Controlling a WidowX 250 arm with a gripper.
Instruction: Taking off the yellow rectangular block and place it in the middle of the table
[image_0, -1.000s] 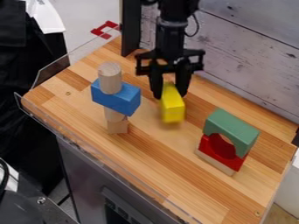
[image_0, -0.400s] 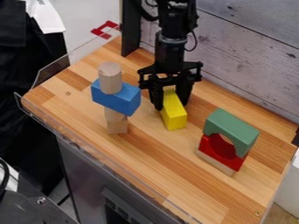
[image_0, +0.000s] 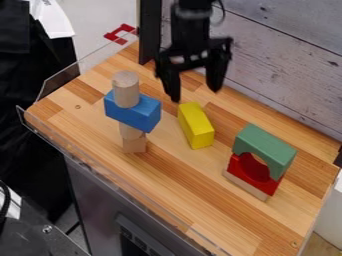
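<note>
Wood-striped table (image_0: 194, 185) stood against a whitewashed plank wall (image_0: 280, 50); clear plastic edging (image_0: 60, 83) ran along its side. Gripper (image_0: 195, 94) pointed downward above the table's rear half, fingers (image_0: 216, 75) spread, nothing between them. Yellow block (image_0: 196, 126) lay mid-table, just below the gripper, between the blue block (image_0: 133, 112) and green arch (image_0: 264, 147).
</note>
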